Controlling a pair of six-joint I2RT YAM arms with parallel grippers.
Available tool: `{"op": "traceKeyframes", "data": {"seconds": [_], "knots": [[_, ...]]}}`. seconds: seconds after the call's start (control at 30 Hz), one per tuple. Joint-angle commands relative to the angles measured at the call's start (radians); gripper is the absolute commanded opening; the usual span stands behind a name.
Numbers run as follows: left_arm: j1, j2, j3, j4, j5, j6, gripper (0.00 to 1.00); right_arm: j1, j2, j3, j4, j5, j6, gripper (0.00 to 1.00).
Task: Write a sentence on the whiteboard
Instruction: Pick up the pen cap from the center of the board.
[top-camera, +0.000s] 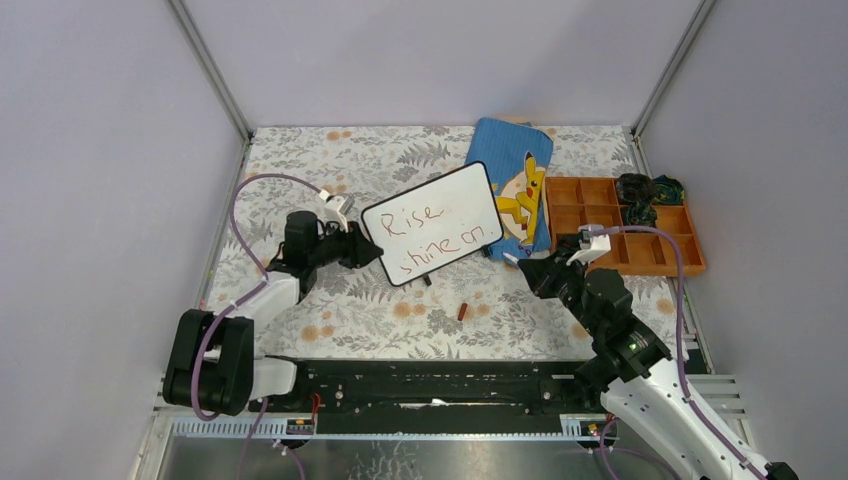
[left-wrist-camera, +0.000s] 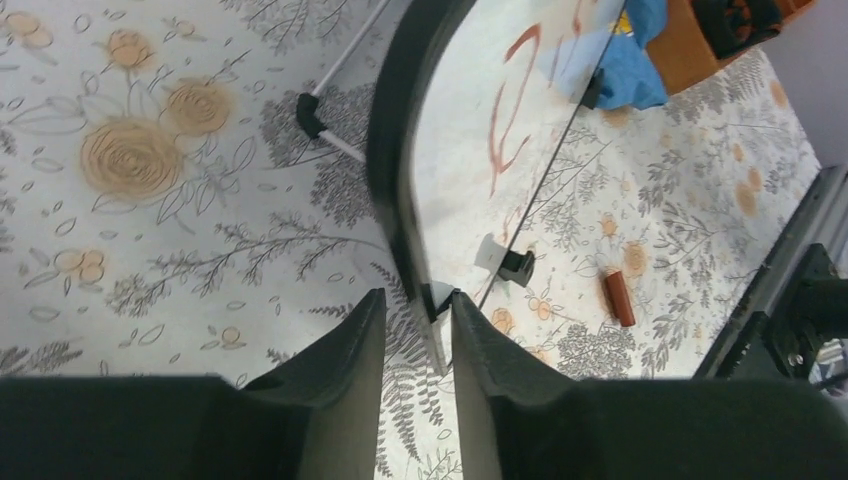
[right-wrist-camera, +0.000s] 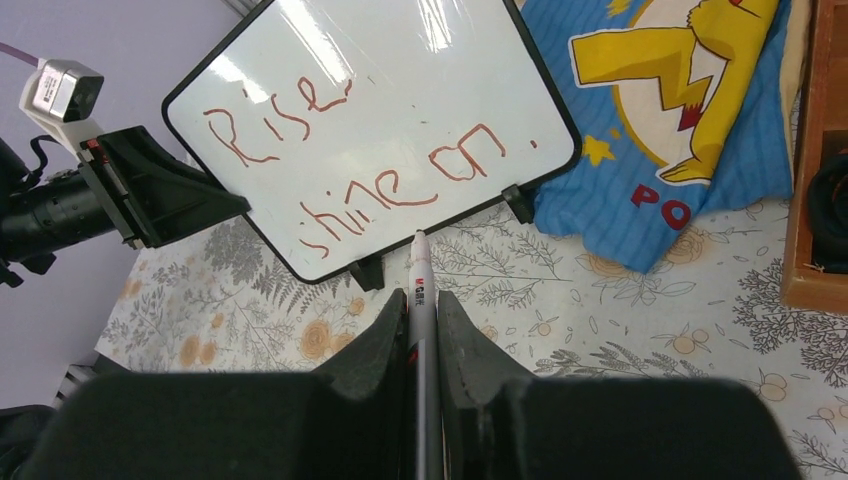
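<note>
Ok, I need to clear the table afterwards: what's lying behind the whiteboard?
A blue Pikachu pouch lies behind the whiteboard, at its right end. The board's right edge hides the pouch's lower left part. The only other thing that can be seen directly behind the board is its own thin stand leg.

A robot test booth in a lab: plain grey panels (top-camera: 100, 150) on metal posts (top-camera: 212, 70) wall in a floral-covered tabletop (top-camera: 380, 150).
</note>
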Motion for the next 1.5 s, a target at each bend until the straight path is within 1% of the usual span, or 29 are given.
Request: {"op": "traceKeyframes", "data": {"seconds": [0.0, 0.13, 0.3, 0.4, 0.5, 0.63, 0.73, 0.8, 0.93, 1.07, 1.17, 1.23, 1.3, 1.33, 1.4, 1.47], "knots": [[0.004, -0.045, -0.046, -0.009, -0.103, 0.032, 0.4, -0.004, -0.007, 0.036, 0.002, -0.01, -0.035, 0.0], [-0.006, -0.079, -0.06, -0.012, -0.131, 0.036, 0.5, -0.004, -0.013, 0.039, -0.008, -0.002, -0.044, 0.0], [-0.023, -0.098, -0.063, -0.035, -0.155, 0.045, 0.6, -0.004, -0.022, 0.043, -0.012, 0.017, -0.052, 0.0], [-0.033, -0.113, -0.063, -0.055, -0.185, 0.052, 0.68, -0.004, -0.024, 0.039, -0.009, 0.024, -0.054, 0.0], [-0.033, -0.135, -0.056, -0.078, -0.232, 0.042, 0.75, -0.004, -0.029, 0.037, -0.006, 0.026, -0.056, 0.0], [-0.033, -0.173, -0.042, -0.146, -0.316, 0.044, 0.9, -0.004, -0.037, 0.036, 0.006, 0.034, -0.061, 0.0], [-0.033, -0.214, -0.026, -0.2, -0.407, 0.024, 0.96, -0.004, -0.035, 0.041, 0.002, 0.034, -0.061, 0.0], [-0.033, -0.25, -0.014, -0.238, -0.441, 0.02, 0.98, -0.004, -0.04, 0.038, -0.003, 0.034, -0.061, 0.0], [-0.033, -0.33, 0.003, -0.315, -0.567, -0.015, 0.99, -0.004, -0.06, 0.037, -0.01, 0.04, -0.06, 0.0], [-0.033, -0.421, 0.03, -0.394, -0.802, -0.106, 0.99, -0.004, -0.067, 0.042, -0.018, 0.041, -0.059, 0.0], [-0.031, -0.495, 0.053, -0.461, -1.05, -0.267, 0.99, -0.004, -0.056, 0.041, -0.003, 0.016, -0.058, 0.0], [-0.03, -0.54, 0.067, -0.505, -1.116, -0.339, 0.99, -0.004, -0.031, 0.051, 0.011, -0.011, -0.058, 0.0], [-0.032, -0.578, 0.076, -0.549, -1.156, -0.43, 0.99, -0.004, 0.001, 0.072, 0.029, -0.042, -0.064, 0.0], [-0.032, -0.597, 0.078, -0.569, -1.155, -0.462, 0.99, -0.004, 0.022, 0.088, 0.037, -0.054, -0.067, 0.0], [-0.035, -0.631, 0.092, -0.573, -1.071, -0.434, 0.99, -0.004, 0.065, 0.123, 0.047, -0.068, -0.078, 0.0], [-0.035, -0.659, 0.109, -0.574, -0.947, -0.371, 0.99, -0.003, 0.104, 0.154, 0.046, -0.057, -0.086, 0.0]]}}
